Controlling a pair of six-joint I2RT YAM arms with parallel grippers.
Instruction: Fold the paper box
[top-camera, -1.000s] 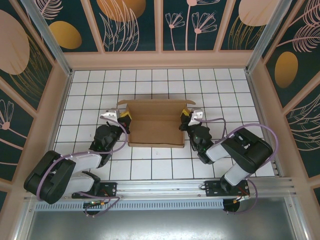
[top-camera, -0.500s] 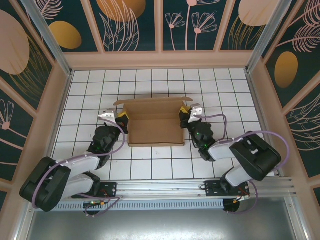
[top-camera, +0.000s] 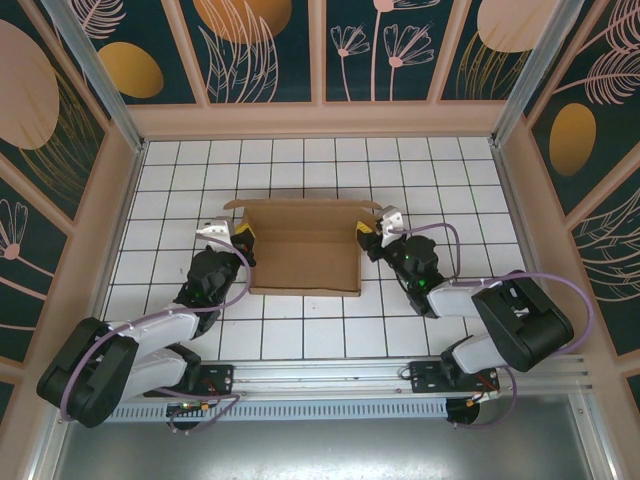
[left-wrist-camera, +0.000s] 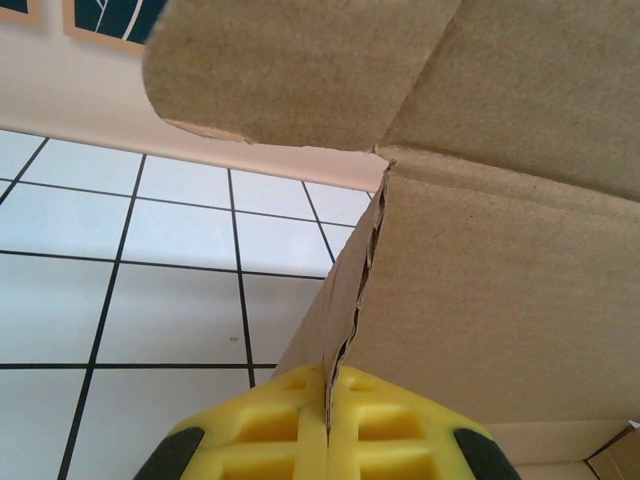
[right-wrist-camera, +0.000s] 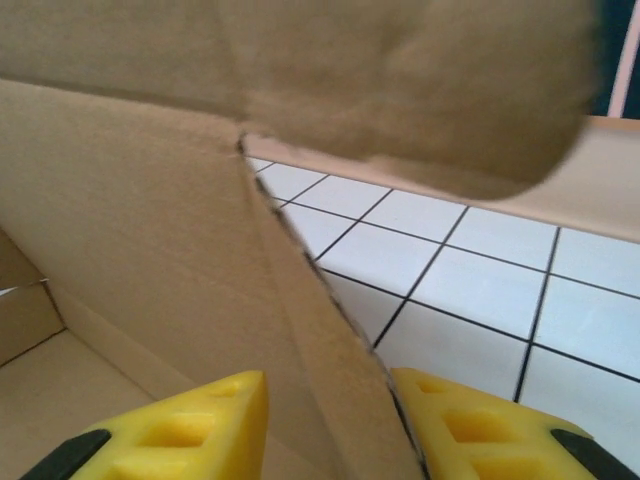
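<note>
The box (top-camera: 305, 250) lay in the middle of the table (top-camera: 300, 330), between the two arms and partly formed. Its base was flat on the tiles, the back wall (top-camera: 305, 207) stood up along the far edge, and a short side wall rose at each end. The left gripper (top-camera: 247, 240) was clamped tight on the left wall (left-wrist-camera: 350, 290); in the left wrist view its yellow fingers (left-wrist-camera: 270, 425) met with only the cardboard edge between them. The right gripper (top-camera: 366, 232) straddled the right wall (right-wrist-camera: 300, 300) with its jaws parted much wider than the cardboard, so it looked like a loose hold or none. A rounded tab (left-wrist-camera: 290, 70) stuck out past the back wall at the left corner, and another (right-wrist-camera: 450, 110) at the right corner, and neither was tucked in. By this reckoning the task was perhaps a third to halfway done: the tray shape was roughed out but nothing looked locked. The corner tabs probably had to be folded inside the side walls, and those walls fixed over them. It could not be told whether a front wall or lid flap stood along the near edge, so that part was likely to come too. With one side loosely held, the right wall might have sprung back down.
</note>
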